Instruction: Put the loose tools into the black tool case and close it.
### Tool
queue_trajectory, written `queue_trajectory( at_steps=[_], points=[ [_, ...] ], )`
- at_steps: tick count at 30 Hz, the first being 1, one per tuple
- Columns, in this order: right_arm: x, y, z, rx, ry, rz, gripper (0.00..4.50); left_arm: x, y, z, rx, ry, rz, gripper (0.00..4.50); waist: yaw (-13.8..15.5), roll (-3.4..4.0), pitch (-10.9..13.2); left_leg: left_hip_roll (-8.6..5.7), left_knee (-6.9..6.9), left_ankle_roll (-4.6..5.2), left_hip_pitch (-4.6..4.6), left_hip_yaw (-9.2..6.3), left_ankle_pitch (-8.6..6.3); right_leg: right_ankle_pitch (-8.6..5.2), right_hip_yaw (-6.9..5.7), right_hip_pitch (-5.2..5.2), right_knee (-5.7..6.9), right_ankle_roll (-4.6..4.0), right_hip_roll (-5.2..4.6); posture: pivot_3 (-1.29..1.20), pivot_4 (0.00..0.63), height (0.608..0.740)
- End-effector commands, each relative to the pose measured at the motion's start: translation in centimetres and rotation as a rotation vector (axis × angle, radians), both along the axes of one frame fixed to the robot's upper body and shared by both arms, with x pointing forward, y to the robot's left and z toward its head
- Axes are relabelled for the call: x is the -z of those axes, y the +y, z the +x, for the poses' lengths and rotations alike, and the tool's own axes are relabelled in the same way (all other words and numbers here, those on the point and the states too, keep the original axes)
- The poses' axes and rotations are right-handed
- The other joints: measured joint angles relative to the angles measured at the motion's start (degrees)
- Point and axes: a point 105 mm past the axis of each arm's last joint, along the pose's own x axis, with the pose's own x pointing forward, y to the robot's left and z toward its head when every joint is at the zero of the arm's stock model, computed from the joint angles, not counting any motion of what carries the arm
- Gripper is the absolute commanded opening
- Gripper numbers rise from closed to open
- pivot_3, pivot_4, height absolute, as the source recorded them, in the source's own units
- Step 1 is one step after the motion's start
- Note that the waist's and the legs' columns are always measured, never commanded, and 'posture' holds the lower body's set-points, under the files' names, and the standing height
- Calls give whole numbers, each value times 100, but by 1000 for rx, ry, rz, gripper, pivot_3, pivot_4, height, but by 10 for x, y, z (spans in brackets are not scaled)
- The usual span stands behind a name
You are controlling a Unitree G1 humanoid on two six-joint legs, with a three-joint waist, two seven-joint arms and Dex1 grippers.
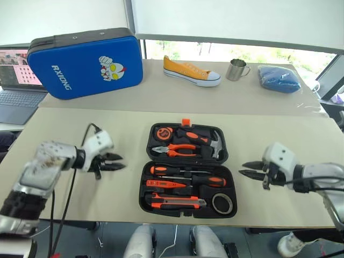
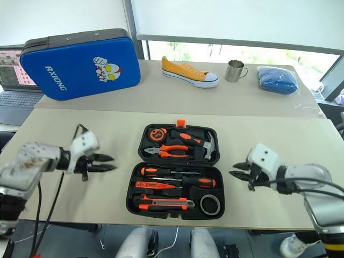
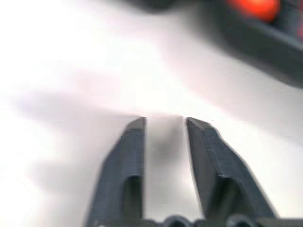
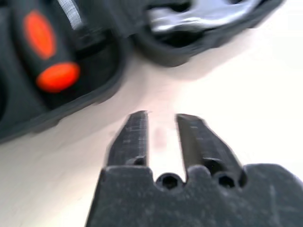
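Note:
The black tool case (image 1: pixel 144 200) lies open in the middle of the near table. Its near half holds two orange-and-black screwdrivers (image 1: pixel 183 171) (image 1: pixel 207 181), a slim orange tester (image 1: pixel 166 184), a utility knife (image 1: pixel 177 202) and a black tape roll (image 1: pixel 222 202). Pliers (image 1: pixel 180 150) and a hammer (image 1: pixel 207 141) sit in the far half. My left gripper (image 1: pixel 121 163) hovers left of the case, open and empty, pointing toward it. My right gripper (image 1: pixel 244 169) hovers right of the case, also open and empty. The right wrist view shows the case's edge (image 4: pixel 94 94) just beyond my right gripper (image 4: pixel 162 116).
A large blue cartoon-printed case (image 1: pixel 86 62) stands at the back left, with a laptop (image 1: pixel 16 91) beside it. A yellow shoe (image 1: pixel 191 71), a metal cup (image 1: pixel 235 70) and a blue cloth (image 1: pixel 278 78) lie along the far table. The near table's front edge runs just below the case.

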Motion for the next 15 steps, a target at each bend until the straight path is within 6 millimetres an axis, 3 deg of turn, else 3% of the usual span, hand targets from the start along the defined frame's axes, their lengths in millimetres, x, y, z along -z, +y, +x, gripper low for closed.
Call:
queue_trajectory(
  at_steps=[1,2,6,12,15],
  points=[
    [-13,1,8,70,47,97,2848,-14,-9,6,-88,117,-133,3447,11,0,-1,-1,2,0,-1,-2,0,0,-2,1,1,1,0,0,150,740],
    [-16,4,14,98,84,158,3106,-17,-16,14,-141,164,-195,3665,9,0,0,-5,0,1,-2,-2,-1,0,-1,1,1,2,-3,0,150,740],
    [-18,14,29,152,183,274,3106,-17,-43,19,-170,259,-257,3665,-8,-2,0,-25,1,0,-8,-6,1,1,-1,-6,2,3,-8,0,150,740],
    [-15,23,41,195,275,365,3106,-12,-67,27,-172,274,-278,3665,-21,-2,0,-27,-9,0,-8,-9,1,1,0,-13,7,1,-10,0,150,740],
    [-14,23,47,231,294,398,3106,-5,-69,26,-155,259,-231,3665,-31,-2,0,-31,-7,-2,-8,-8,1,1,3,-12,8,1,-13,0,150,740]
  ],
)
